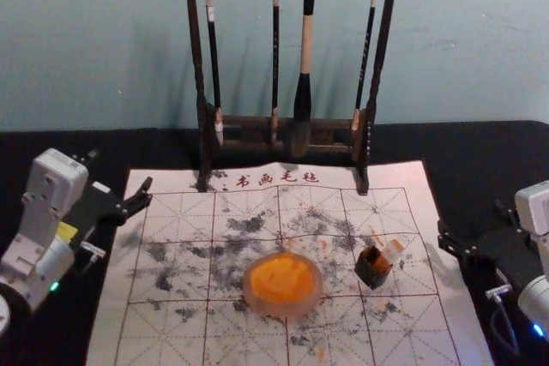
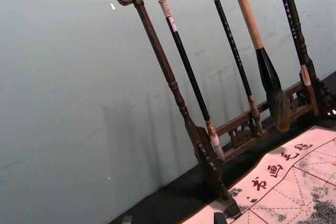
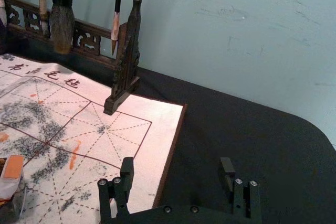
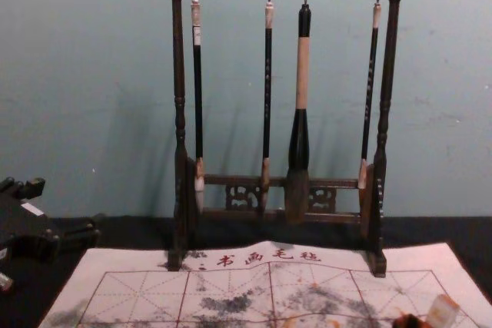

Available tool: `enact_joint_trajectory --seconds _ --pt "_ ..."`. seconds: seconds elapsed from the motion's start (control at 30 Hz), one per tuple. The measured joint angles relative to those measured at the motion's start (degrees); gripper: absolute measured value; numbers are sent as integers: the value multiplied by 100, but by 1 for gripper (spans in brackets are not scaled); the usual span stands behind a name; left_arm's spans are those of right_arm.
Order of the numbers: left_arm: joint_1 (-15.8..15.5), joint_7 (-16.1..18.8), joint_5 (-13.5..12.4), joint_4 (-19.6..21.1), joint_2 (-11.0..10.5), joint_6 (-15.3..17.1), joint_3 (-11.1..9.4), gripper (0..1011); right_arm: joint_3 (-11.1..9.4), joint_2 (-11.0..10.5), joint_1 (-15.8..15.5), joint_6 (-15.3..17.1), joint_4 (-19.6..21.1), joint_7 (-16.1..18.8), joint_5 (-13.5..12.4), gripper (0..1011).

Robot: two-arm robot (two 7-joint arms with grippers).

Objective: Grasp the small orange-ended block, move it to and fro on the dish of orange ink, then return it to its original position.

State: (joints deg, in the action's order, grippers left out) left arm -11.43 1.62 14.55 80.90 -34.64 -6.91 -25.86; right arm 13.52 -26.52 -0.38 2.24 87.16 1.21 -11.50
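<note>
The small orange-ended block point(image 1: 391, 253) leans, tilted, in a small dark holder point(image 1: 374, 268) right of the dish of orange ink point(image 1: 283, 282). In the right wrist view the block point(image 3: 12, 168) shows its orange end; in the chest view the block point(image 4: 442, 312) is at the lower right. My right gripper point(image 1: 470, 217) stands open off the mat's right edge, apart from the block, and the right gripper point(image 3: 177, 165) holds nothing in its wrist view. My left gripper point(image 1: 121, 171) is parked open at the mat's left edge; its tips edge into the left wrist view, left gripper point(image 2: 173, 219).
A dark wooden rack point(image 1: 196, 49) with several hanging brushes stands at the back of the white calligraphy mat point(image 1: 171, 332). The mat lies on a black table point(image 1: 480, 147), with a wall behind.
</note>
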Motion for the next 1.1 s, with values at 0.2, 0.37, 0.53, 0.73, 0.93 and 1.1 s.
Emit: enact_joint_trajectory --seconds 0.2,0.37,0.53,0.73,0.93,1.1 --pt "0 0 0 0 0 0 0 1001 3 -3 0 3 3 3 -4 1002" --pt "0 0 0 0 0 0 0 1001 6 -5 0 4 6 6 -6 1002" --pt "0 0 0 0 0 0 0 1002 7 -8 0 5 9 9 -9 1002" --pt "0 0 0 0 0 0 0 1001 6 -10 0 4 11 9 -12 1002" --pt "0 0 0 0 0 0 0 1001 6 -10 0 4 11 9 -15 1002" --pt "0 0 0 0 0 0 0 1001 6 -10 0 5 11 9 -15 1002"
